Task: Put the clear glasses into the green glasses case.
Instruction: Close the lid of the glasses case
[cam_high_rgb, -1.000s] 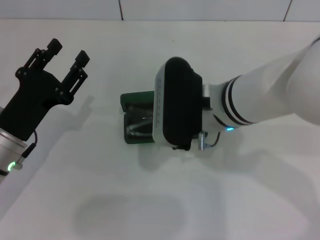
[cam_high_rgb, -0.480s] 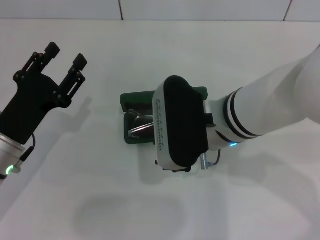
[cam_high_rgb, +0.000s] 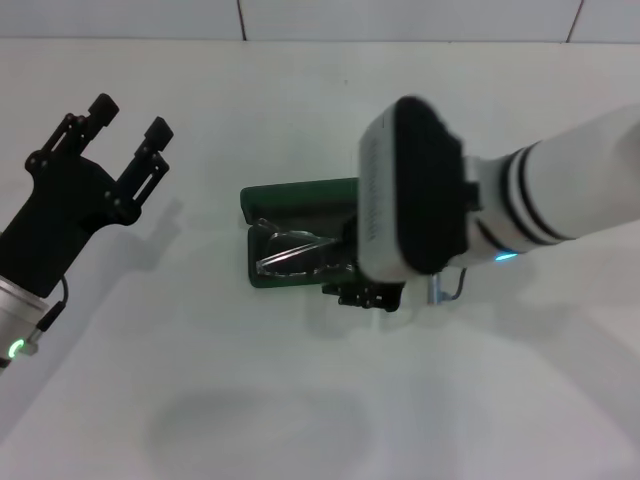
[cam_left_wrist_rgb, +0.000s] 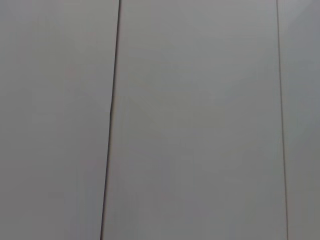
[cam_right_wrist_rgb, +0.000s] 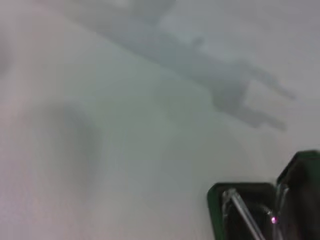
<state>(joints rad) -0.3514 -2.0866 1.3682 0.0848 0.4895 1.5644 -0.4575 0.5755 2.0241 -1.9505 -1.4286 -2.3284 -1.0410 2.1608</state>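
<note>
The green glasses case (cam_high_rgb: 298, 196) lies open in the middle of the white table in the head view. The clear glasses (cam_high_rgb: 290, 252) rest inside its lower half, one lens and a thin arm showing. My right gripper (cam_high_rgb: 366, 295) hangs at the case's right end, mostly hidden under its own wrist housing. In the right wrist view a corner of the case (cam_right_wrist_rgb: 219, 199) shows, with a clear glasses arm (cam_right_wrist_rgb: 244, 215) in it. My left gripper (cam_high_rgb: 128, 118) is held open well to the left of the case, with nothing in it.
The white table (cam_high_rgb: 300, 400) runs in all directions around the case. A tiled wall edge (cam_high_rgb: 240, 20) lies at the back. The left wrist view shows only a pale panelled surface (cam_left_wrist_rgb: 200, 125).
My right arm has drawn back to the right, uncovering more of the case and the glasses lying in it. The left arm has hardly shifted.
</note>
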